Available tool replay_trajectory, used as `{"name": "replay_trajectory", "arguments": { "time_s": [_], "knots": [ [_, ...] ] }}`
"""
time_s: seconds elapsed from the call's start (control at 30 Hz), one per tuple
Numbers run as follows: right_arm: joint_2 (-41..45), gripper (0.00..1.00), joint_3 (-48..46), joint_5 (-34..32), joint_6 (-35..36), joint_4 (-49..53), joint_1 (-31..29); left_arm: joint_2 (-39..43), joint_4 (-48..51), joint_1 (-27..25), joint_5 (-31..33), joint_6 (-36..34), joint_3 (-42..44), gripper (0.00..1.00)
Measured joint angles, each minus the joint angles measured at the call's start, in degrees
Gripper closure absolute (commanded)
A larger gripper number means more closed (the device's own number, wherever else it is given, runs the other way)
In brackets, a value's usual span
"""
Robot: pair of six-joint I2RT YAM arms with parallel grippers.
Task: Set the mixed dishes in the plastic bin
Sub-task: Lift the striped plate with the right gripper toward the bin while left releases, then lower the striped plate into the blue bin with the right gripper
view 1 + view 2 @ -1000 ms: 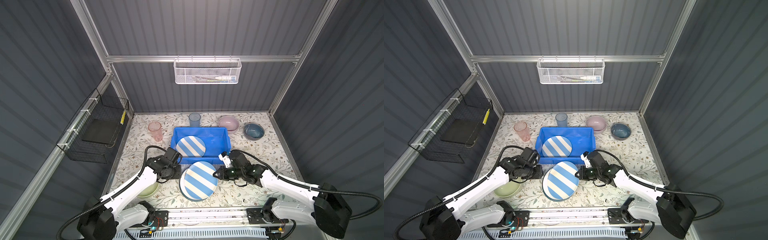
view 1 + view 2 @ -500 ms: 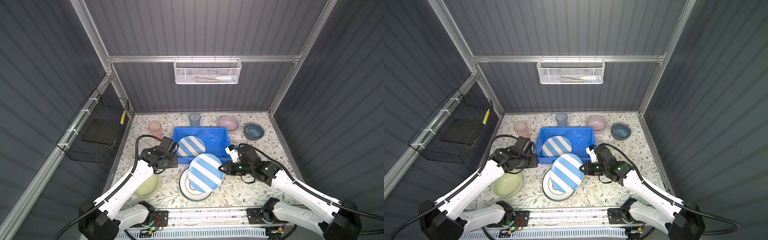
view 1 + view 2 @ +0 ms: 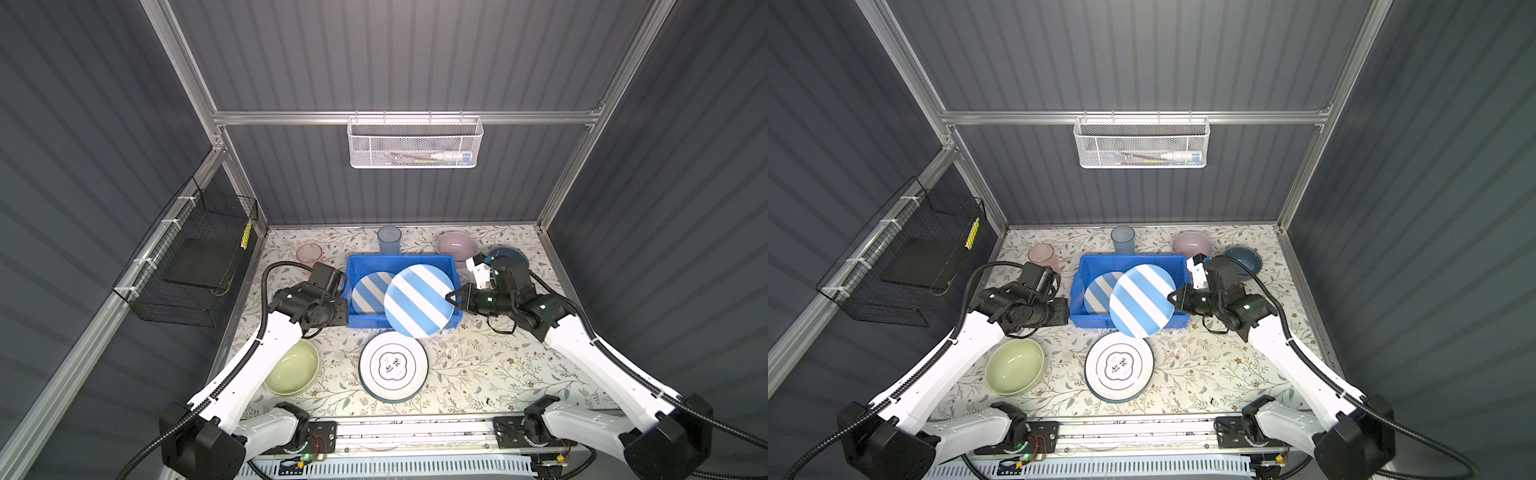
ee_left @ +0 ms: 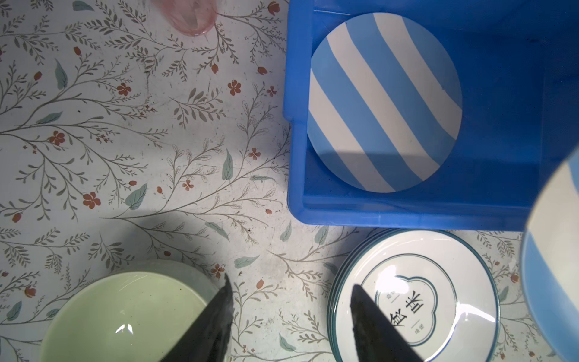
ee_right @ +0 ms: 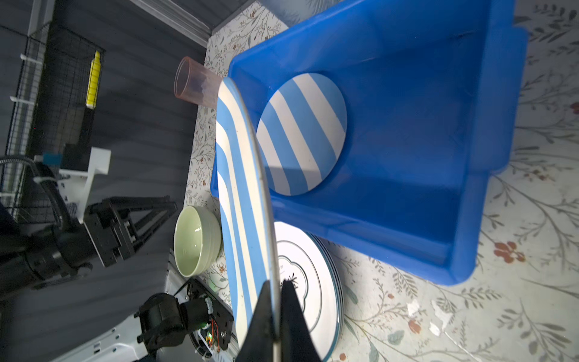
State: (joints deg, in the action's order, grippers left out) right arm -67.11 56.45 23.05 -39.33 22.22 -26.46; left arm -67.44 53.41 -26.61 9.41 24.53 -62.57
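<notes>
Two striped plates are showing in both top views. The resting plate [image 3: 368,293] is lying flat in the left half of the blue bin [image 3: 415,262]. The right claw [image 3: 451,298] is squeezing the rim of the lifted plate [image 3: 417,301], with both jaws pressed on its edge. The lifted plate is sticking out from that claw toward the middle, tipped on a slant, and it is hanging above the bin's right half. Its near edge is reaching out past the bin's front wall, over the stack of white plates [image 3: 392,365] on the worktop [image 3: 478,365].

I think the plate is needing to go a bit farther back and lie flatter before the claw lets go. If not, it may catch the wall or bump the resting plate. The right arm is the nearer one, since it is carrying the plate.

The left claw [image 4: 292,282] is hanging with jaws apart and nothing between them, beside the bin's left side, near the green bowl [image 3: 293,370]. The pink cup [image 3: 309,251], blue cup [image 3: 389,239], pink bowl [image 3: 457,245] and dark bowl [image 3: 507,252] are waiting on the worktop.
</notes>
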Motion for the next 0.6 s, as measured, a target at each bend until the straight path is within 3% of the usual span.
{"name": "replay_trajectory", "arguments": {
  "time_s": [0.3, 0.6],
  "knots": [
    [-14.8, 0.95, 7.3, 3.0, -0.5, -7.9, 1.0, 1.6, 0.7, 0.0, -1.9, -0.4, 0.0, 0.37],
    [-26.5, 0.95, 10.8, 5.8, -3.2, -15.5, 1.0, 5.3, 1.1, 0.0, -3.0, -0.8, 0.0, 0.30]
  ]
}}
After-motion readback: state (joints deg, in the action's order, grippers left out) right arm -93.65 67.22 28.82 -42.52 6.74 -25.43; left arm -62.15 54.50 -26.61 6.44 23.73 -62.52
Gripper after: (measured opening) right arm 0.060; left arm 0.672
